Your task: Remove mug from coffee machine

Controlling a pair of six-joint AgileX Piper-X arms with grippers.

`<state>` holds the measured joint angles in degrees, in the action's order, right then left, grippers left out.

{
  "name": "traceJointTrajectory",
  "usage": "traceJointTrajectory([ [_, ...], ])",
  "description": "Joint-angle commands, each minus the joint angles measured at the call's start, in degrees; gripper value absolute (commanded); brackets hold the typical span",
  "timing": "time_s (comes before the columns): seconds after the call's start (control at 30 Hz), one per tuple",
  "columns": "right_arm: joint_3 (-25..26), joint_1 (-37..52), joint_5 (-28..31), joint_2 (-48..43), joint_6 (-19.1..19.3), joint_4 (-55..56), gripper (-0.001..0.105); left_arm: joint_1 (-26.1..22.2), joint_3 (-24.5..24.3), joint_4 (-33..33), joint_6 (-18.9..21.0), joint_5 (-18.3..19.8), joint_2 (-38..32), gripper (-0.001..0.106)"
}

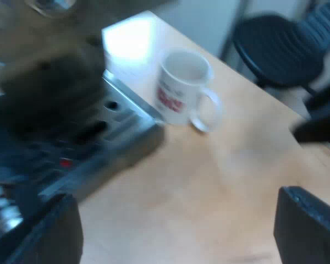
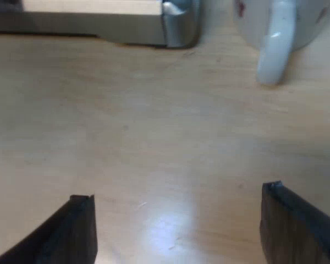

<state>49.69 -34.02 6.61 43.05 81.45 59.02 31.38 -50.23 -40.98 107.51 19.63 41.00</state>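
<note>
Beyond the spread fingers of the left gripper (image 1: 176, 228) the mug (image 1: 182, 88) stands upright on the table (image 1: 220, 187) beside the espresso machine (image 1: 71, 132); the right gripper (image 2: 179, 223), likewise spread, faces its handle (image 2: 274, 52), which points towards it

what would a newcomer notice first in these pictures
A white mug with red print stands upright on the wooden table, just beside the corner of the espresso machine rather than on it. The right gripper hangs open over bare wood, facing the mug's handle; the left gripper is open too, above the table.
</note>
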Motion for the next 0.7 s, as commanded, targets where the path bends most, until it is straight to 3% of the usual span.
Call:
traceJointTrajectory([
  [0.03, 1.4, 3.2, -3.1, 2.8, 1.4, 0.2, 0.064, -4.0, -1.2, -1.6, 0.5, 2.0, 0.0, 0.073],
  [0.17, 3.5, 10.2, -4.4, 7.4, 6.1, -1.1, 0.064, -14.2, -2.0, -5.4, 0.1, 6.0, 0.0, 0.073],
  [0.33, 5.3, 18.6, -4.4, 8.7, 11.8, -2.3, 0.064, -21.6, -2.0, -10.7, -3.2, 5.0, -1.3, 0.073],
  [0.63, 5.5, 29.6, -4.3, 3.5, 19.3, 0.3, 0.064, -22.9, -2.0, -18.9, -10.0, -7.8, -6.9, 0.073],
  [0.7, 5.5, 32.5, -4.3, 1.7, 20.4, 0.4, 0.064, -22.9, -2.0, -21.0, -10.1, -15.2, -8.5, 0.073],
])
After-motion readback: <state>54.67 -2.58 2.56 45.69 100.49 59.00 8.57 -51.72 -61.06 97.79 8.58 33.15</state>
